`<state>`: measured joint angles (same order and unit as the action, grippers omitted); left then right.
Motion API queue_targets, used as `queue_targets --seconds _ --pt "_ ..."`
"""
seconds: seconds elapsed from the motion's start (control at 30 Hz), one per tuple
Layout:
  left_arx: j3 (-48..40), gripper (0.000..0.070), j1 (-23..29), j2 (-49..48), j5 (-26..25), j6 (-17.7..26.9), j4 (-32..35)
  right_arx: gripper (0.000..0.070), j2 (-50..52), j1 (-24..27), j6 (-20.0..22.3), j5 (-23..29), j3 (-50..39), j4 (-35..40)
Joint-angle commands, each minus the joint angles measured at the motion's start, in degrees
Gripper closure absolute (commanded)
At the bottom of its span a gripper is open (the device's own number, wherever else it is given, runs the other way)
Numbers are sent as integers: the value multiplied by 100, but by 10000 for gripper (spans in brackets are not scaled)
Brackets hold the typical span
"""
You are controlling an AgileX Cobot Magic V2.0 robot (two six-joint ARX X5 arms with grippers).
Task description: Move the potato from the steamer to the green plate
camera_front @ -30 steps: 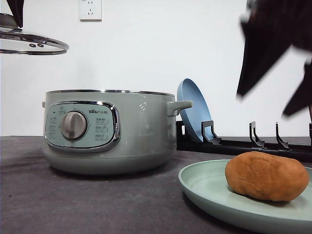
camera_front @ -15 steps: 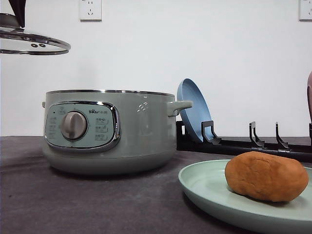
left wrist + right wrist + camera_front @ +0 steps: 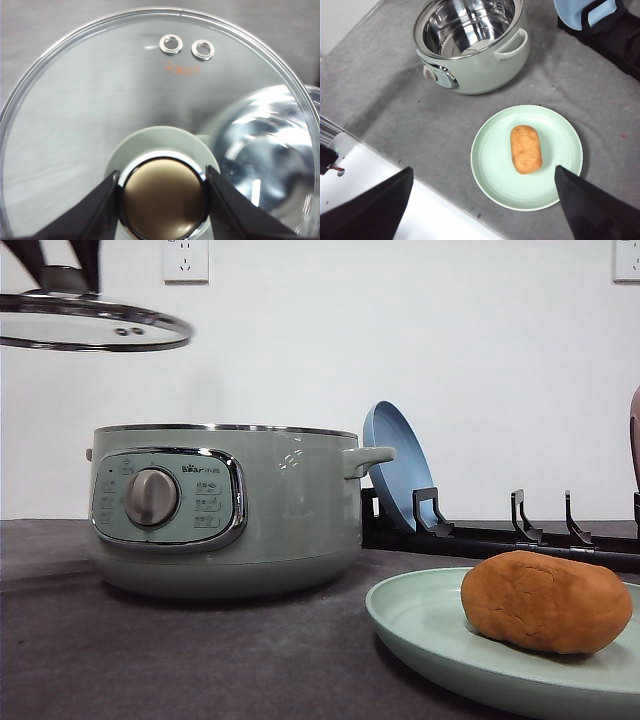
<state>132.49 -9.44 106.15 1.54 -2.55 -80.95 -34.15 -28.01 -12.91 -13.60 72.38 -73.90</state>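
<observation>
Grey table [image 3: 395, 95] bears steamer [image 3: 475, 45], green plate [image 3: 495, 170]; black rack [image 3: 500, 540] behind.

I've got open air above the uncovered sage-green steamer pot [image 3: 470, 45]; its glass lid [image 3: 90, 325] hangs off to its left. Black dish rack [image 3: 500, 535] walls off the table's back-right.

White wall [image 3: 480, 350] behind, plain, evenly lit. Two white sockets high on wall: one [image 3: 186, 259] upper left, another [image 3: 626, 259] at right edge. Worktop [image 3: 150, 660] covered in dark grey cloth, soft shadows on it. Black rack [image 3: 500, 535] along back of worktop. White worktop edge [image 3: 395, 200] beyond cloth in right wrist view.
</observation>
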Motion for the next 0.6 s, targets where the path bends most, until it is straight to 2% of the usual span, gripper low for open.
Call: queue_targets --seconds 0.0,0.23,0.57 --pt "267 700 -178 -79 -9 -72 -37 128 -21 -26 -18 19 101 107" --pt "267 700 -948 -79 -8 -71 -16 128 -22 -26 -15 16 101 512" --pt "267 700 -1790 73 -7 -72 -18 128 -22 -26 -15 15 101 657"
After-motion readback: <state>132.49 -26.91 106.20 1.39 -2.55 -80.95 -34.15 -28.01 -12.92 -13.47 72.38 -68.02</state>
